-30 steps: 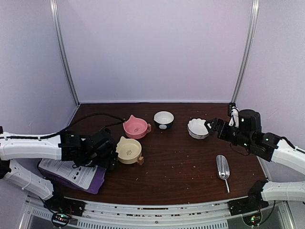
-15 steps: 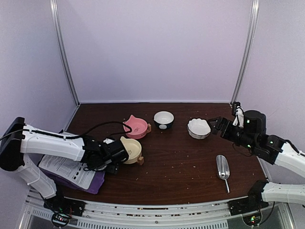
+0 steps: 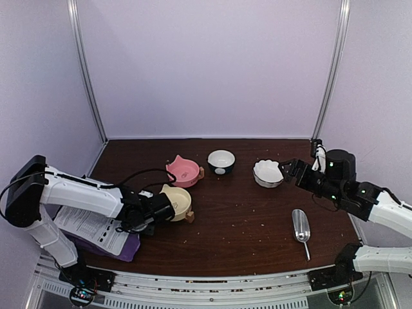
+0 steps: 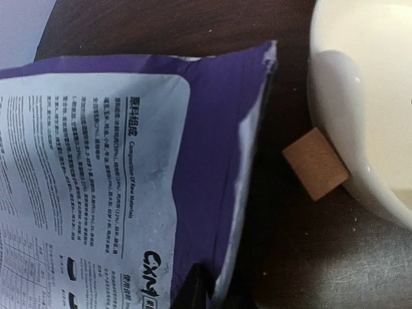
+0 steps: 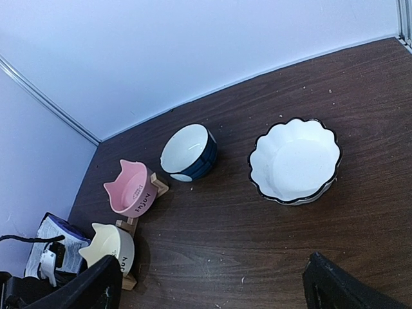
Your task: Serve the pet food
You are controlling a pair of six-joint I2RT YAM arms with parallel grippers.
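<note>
No pet food shows in any view; only scattered crumbs lie on the brown table (image 3: 244, 219). The purple-and-white food bag (image 3: 96, 235) (image 4: 129, 161) lies flat at the near left. My left gripper (image 3: 143, 225) (image 4: 215, 293) is low at the bag's right edge, its jaws closed on that purple edge, right beside the cream cat-ear bowl (image 3: 177, 201) (image 4: 367, 96). My right gripper (image 3: 285, 168) (image 5: 212, 286) hovers open over the table, next to the white scalloped bowl (image 3: 267, 172) (image 5: 295, 161), with nothing between its fingers.
A pink cat-ear bowl (image 3: 183, 170) (image 5: 132, 188) and a blue-and-white bowl (image 3: 221, 159) (image 5: 188, 151) stand at the back middle. A silver scoop (image 3: 300, 226) lies at the near right. The cream bowl rests on a small wooden stand (image 4: 315, 164).
My left arm has moved down to the bag's edge beside the cream bowl, and its jaws have closed there. The right gripper has shifted slightly and stays open.
</note>
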